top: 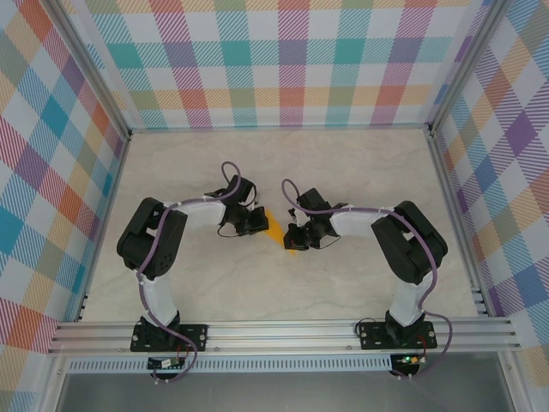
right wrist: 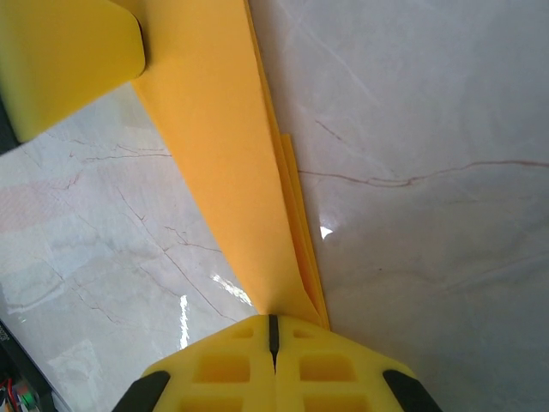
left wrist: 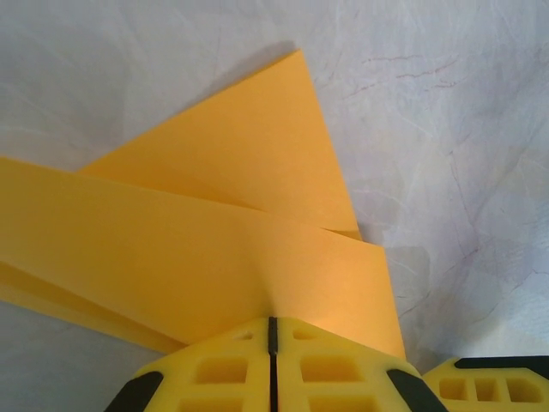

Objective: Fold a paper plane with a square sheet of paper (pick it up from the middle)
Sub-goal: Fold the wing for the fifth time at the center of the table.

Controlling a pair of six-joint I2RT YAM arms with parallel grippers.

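Observation:
The orange-yellow sheet of paper [top: 275,227] is folded into layers and pressed by my left gripper and held by my right one at the table's middle. In the left wrist view the paper [left wrist: 214,232] shows a broad band with a pointed triangular flap behind it. My left gripper [left wrist: 273,322] is shut and pressing on top of the band. In the right wrist view the paper [right wrist: 227,172] runs away as a narrow layered strip, and my right gripper [right wrist: 273,319] is shut on its near end. From above, the left gripper [top: 260,225] and right gripper [top: 296,237] almost meet. I cannot tell whether the folds make a paper plane.
The pale marble-patterned table [top: 283,163] lies under the paper. Checked walls [top: 283,60] close in the back and both sides. A metal rail [top: 283,330] carries the arm bases at the near edge. The left gripper's yellow finger [right wrist: 69,60] shows in the right wrist view's top-left corner.

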